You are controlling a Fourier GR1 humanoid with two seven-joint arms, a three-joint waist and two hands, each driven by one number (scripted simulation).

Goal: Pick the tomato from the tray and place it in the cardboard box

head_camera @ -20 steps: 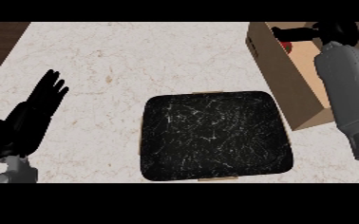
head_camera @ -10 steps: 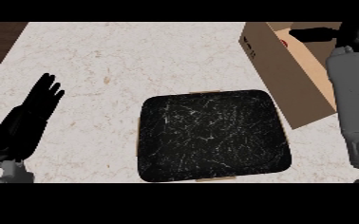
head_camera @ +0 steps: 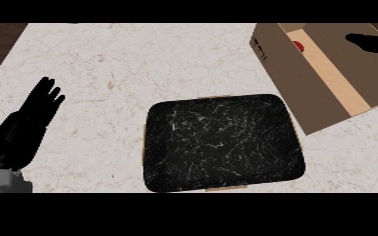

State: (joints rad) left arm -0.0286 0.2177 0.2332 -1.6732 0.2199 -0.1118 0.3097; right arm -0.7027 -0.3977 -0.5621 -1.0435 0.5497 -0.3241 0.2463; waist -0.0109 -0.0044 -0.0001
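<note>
You can see the black tray (head_camera: 224,147) lying flat in the middle of the speckled light desk (head_camera: 140,60), and its surface carries nothing. Its longer side runs left to right, slightly turned. Just beside its upper right corner stands the open cardboard box (head_camera: 314,75), with its long axis running from the upper left to the lower right. The tomato (head_camera: 299,46) is inside the box, near the far inner wall; only a small red part shows, so you cannot tell which way it points. Your left hand (head_camera: 31,125) rests at the left edge, fingers straight and pointing up, holding nothing. Of your right hand (head_camera: 363,42) only a dark tip shows at the right edge above the box; whether its fingers are spread or curled cannot be told. Nothing stands between tray and box.
</note>
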